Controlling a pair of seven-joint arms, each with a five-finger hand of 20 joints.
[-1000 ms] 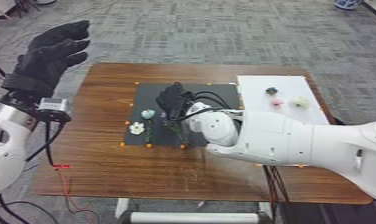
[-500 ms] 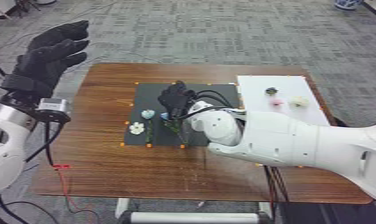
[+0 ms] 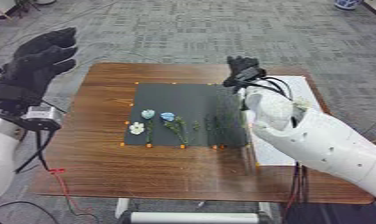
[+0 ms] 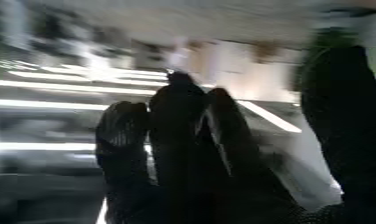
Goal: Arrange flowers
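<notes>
Hovering with fingers straight and thumb apart, the right robot hand [image 3: 242,70] seemed free for another pick, while a blue flower [image 3: 168,116] and a white flower [image 3: 136,128] lay to its near left on a dark mat [image 3: 189,97], probably spaced for display.

Black-gloved fingers [image 4: 177,145] extend straight, the thumb [image 4: 340,95] apart, against blurred white streaks [image 4: 42,146] and a green patch [image 4: 334,37].
</notes>
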